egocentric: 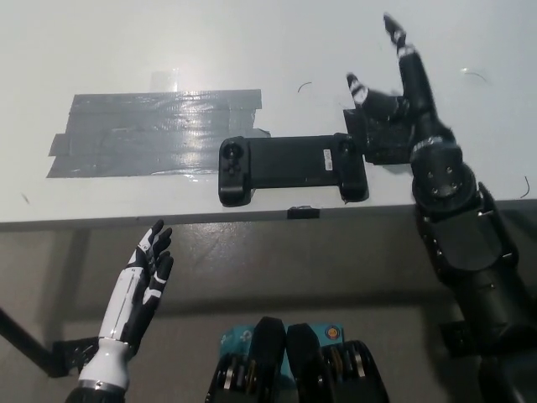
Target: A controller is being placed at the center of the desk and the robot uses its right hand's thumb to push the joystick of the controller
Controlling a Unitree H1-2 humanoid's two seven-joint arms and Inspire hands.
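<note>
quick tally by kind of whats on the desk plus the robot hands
controller: 1
grey tape patch: 1
black tape patch: 1
robot hands: 2, the white left hand open below the desk edge, the black right hand open above the controller's right end
total: 5

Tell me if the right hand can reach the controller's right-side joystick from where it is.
Probably yes: the right hand hovers open just beside the controller's right end, and nothing lies between them.
</note>
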